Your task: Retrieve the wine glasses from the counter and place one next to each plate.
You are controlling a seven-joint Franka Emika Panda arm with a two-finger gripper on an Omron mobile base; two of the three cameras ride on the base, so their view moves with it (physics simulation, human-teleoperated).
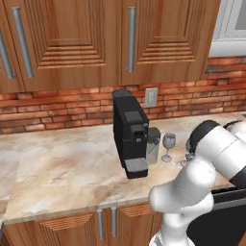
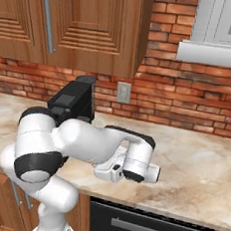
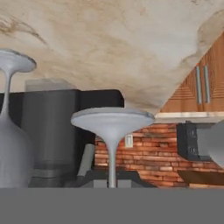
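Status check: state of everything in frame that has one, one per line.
First wine glass: upright on the counter, free.
Second wine glass: upright, straight ahead of the hand.
Gripper: low over the counter; open or shut unclear.
Coffee machine: upright, drip tray bare.
Wall cabinet doors: shut.

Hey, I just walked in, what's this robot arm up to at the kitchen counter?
The white robot arm is reaching low over the beige marbled stone counter, beside the black coffee machine. It is going for the two clear stemmed wine glasses; one stands right of the machine. The hand camera, rolled upside down, sees both glasses close ahead. The claw's state cannot be told, and no glass looks lifted yet.
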